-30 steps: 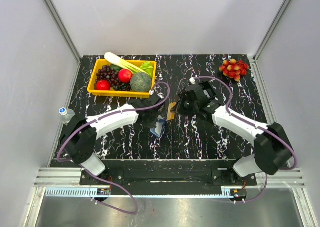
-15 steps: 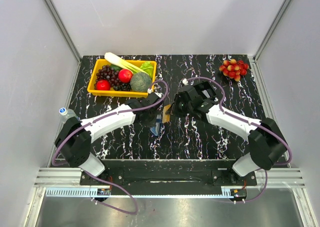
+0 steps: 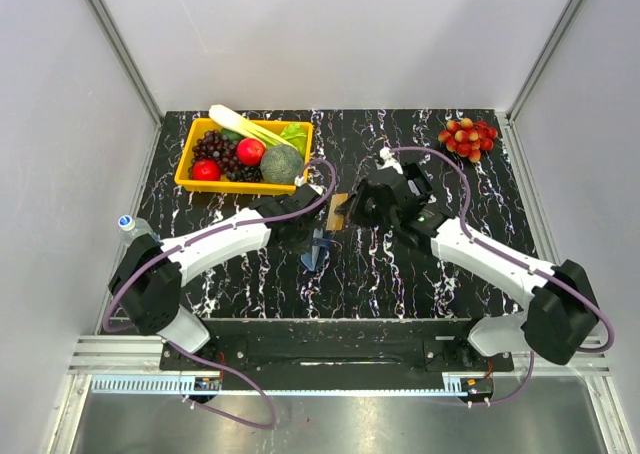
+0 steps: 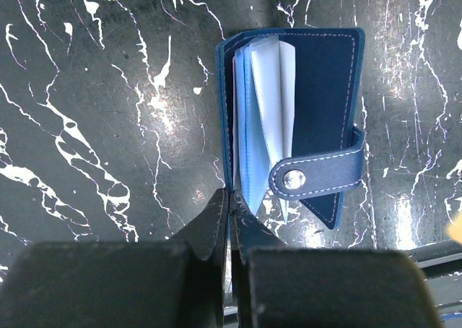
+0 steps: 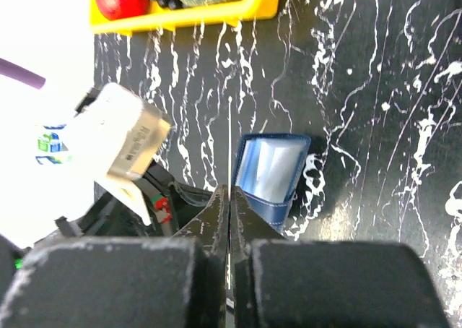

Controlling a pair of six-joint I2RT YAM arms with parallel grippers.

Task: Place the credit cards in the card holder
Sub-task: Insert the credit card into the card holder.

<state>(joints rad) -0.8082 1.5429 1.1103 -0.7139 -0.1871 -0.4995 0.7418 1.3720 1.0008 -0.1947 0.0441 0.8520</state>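
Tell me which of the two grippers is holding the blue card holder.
The left gripper: it is shut on the edge of the open card holder. The right gripper grips a thin tan card instead.

- Dark-blue card holder (image 4: 321, 89) was open, pale-blue sleeves (image 4: 271, 111) fanned, against the marbled black table (image 4: 108, 89).
- Left pincer (image 4: 229, 198), closed, pinched its near-left cover edge.

arms (image 3: 225, 239): white shells, black joints | cables (image 3: 327, 179): purple | hands (image 4: 229, 198): black, matte
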